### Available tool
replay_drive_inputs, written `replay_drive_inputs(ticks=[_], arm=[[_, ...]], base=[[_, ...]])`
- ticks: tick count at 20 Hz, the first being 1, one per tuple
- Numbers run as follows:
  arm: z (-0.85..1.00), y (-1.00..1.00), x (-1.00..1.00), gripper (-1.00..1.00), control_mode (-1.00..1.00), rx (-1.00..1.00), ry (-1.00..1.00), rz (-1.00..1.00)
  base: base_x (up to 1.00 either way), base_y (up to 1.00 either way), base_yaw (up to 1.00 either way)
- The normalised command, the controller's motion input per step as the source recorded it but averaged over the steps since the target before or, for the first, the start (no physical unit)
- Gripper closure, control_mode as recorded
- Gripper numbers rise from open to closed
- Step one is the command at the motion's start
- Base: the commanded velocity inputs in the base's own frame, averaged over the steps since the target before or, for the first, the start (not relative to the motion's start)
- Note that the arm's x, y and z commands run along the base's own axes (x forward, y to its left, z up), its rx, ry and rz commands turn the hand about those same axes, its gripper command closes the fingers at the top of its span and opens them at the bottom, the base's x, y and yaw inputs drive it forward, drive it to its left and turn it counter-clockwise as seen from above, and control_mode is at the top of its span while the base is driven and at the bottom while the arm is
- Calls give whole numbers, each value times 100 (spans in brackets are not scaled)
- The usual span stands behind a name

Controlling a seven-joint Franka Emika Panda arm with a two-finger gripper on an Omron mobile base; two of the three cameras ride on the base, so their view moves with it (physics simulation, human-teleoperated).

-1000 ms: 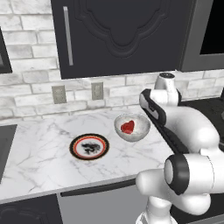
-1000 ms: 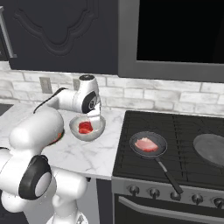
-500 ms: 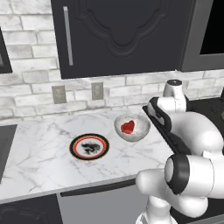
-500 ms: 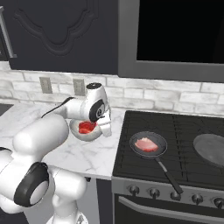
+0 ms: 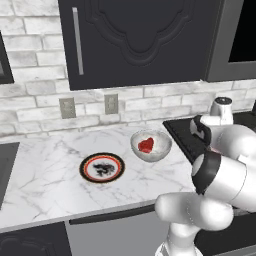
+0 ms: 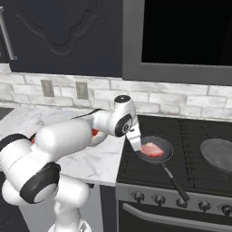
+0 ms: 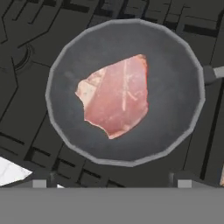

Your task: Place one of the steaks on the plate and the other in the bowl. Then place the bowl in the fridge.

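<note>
While the fridge step waits, you are on the 2nd steak. On the worktop the bowl near the back edge already holds the red steak; the plate toward the front edge is bare. Over the stove, the frying pan sits near the left edge, carrying the pale steak. Your tool hangs above it, spread wide and holding nothing. In the hand view that slab's long axis runs diagonally, blunt end upper right, tapered tip lower middle. Next, I judge, you lower straight down and pinch across its narrow width.
</note>
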Motion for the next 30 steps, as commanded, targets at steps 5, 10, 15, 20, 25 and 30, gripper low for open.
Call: replay_drive_inputs(ticks=[5, 10, 15, 20, 25, 30], arm=[[-4, -90, 5, -100, -100, 2, 3, 0], [-5, -62, 6, -100, -100, 6, 3, -1], [0, -64, 30, -100, -100, 13, 5, -4], [-2, -10, 17, -100, -100, 8, 1, 1], [-13, 12, 1, -100, -100, 1, 4, 0], [-20, 41, 0, -100, -100, 0, 10, -8]], base=[[0, 0, 0], [0, 0, 0], [0, 0, 0], [0, 0, 0], [0, 0, 0], [0, 0, 0]])
